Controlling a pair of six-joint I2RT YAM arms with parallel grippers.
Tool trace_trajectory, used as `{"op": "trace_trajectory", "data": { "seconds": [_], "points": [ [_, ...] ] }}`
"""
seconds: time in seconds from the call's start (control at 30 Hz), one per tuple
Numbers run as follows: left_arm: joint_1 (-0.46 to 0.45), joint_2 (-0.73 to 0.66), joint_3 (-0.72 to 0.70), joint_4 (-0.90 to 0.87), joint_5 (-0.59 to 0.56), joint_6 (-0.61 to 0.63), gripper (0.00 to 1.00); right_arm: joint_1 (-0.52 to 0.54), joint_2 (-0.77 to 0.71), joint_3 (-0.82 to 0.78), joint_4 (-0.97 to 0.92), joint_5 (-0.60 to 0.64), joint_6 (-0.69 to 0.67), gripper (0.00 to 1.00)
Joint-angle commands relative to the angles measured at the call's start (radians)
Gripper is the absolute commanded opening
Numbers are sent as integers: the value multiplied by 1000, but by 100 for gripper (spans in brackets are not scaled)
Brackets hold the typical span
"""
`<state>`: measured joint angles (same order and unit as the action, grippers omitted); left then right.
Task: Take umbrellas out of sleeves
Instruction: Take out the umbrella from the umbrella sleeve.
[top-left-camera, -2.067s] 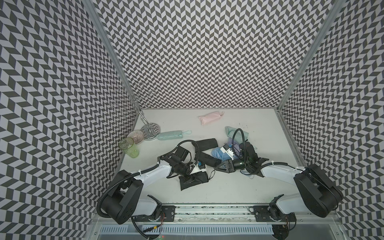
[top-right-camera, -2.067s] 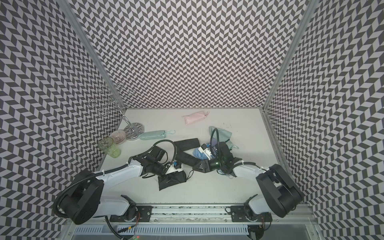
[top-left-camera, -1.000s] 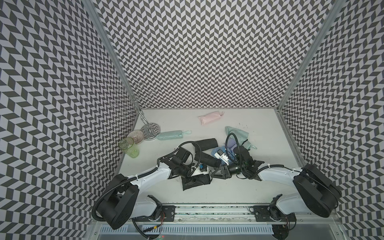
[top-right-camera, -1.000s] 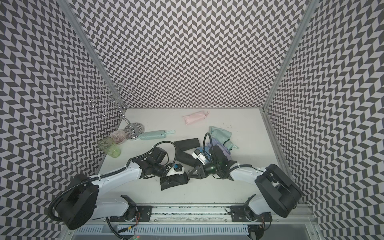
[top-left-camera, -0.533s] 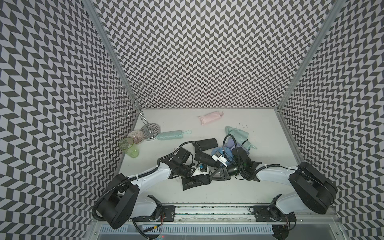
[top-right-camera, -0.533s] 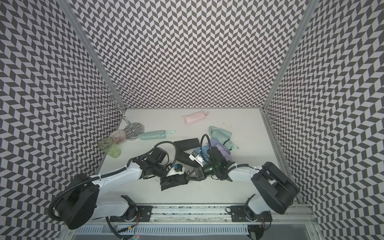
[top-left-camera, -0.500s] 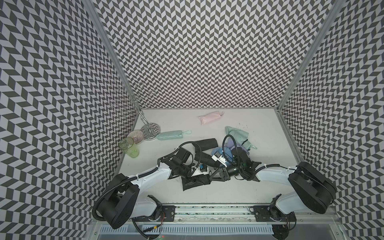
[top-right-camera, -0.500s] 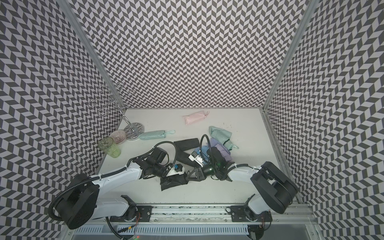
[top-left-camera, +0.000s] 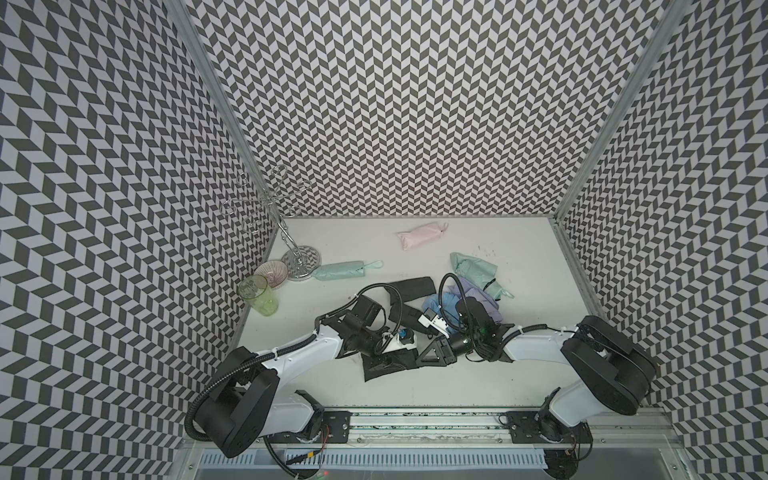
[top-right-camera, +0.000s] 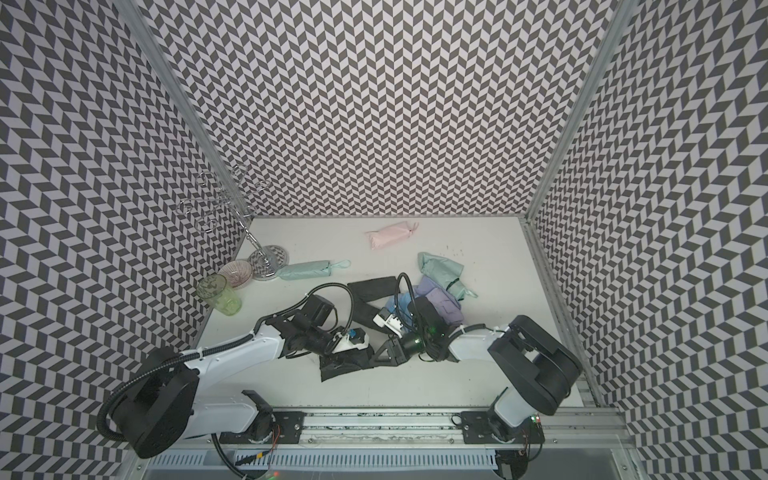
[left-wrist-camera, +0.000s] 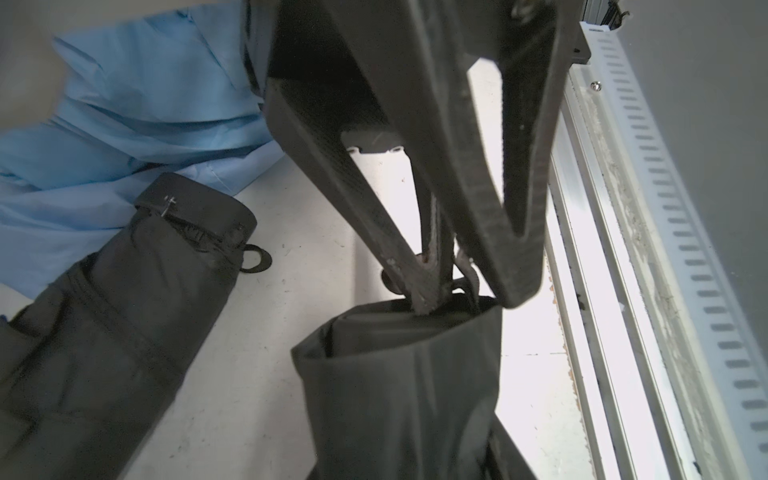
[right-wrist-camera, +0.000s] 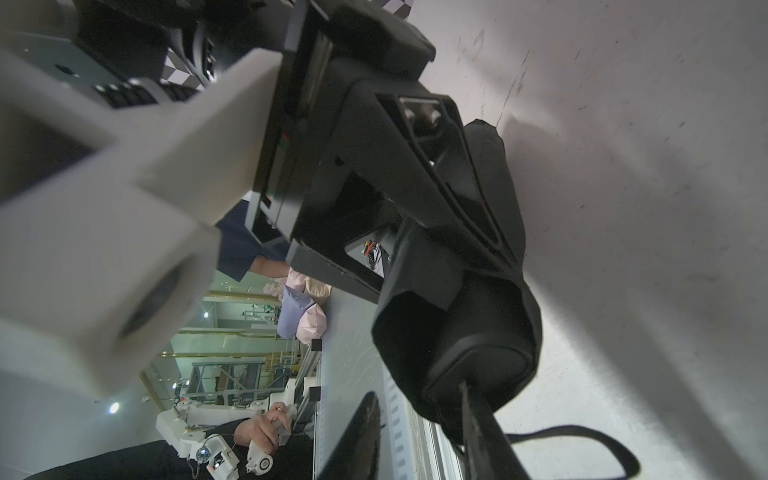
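Right gripper (top-left-camera: 420, 360) closed at mouth end of black sleeved compact umbrella (top-left-camera: 388, 368), front-centre of white desk (top-left-camera: 457, 399), in both top views; left gripper (top-left-camera: 379, 354) clamps its fabric sleeve (top-right-camera: 338, 368). Left wrist: right one pinches black wrist loop (left-wrist-camera: 467, 272). Right wrist: long axis runs gripper to gripper; I'd pull toward robot's right.

Black-and-white chevron walls (top-left-camera: 415, 104), a pink umbrella (top-left-camera: 419, 236), mint umbrella (top-left-camera: 338, 271), green glass (top-left-camera: 259, 296).

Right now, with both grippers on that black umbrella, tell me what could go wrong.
The right gripper seems to pinch only a strap at the mouth of the black umbrella; it may slip off.
The left gripper clamps the same black fabric close beside it, so pulling could bump them together or drag it along still sleeved.
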<state>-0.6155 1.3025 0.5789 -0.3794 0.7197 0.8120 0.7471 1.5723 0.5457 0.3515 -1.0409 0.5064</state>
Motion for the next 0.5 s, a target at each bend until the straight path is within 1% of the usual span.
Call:
{"op": "trace_trajectory", "data": {
  "seconds": [0.0, 0.17, 0.47],
  "points": [
    [-15, -13, -1, 26, 46, 8, 0, 15, 16, 41, 53, -12, -33, 33],
    [-22, -12, 2, 22, 44, 10, 0, 18, 39, 66, 59, -6, -36, 33],
    [-23, -44, -6, 23, 47, 9, 0, 37, 79, 63, 119, 10, -15, 32]
  ]
}}
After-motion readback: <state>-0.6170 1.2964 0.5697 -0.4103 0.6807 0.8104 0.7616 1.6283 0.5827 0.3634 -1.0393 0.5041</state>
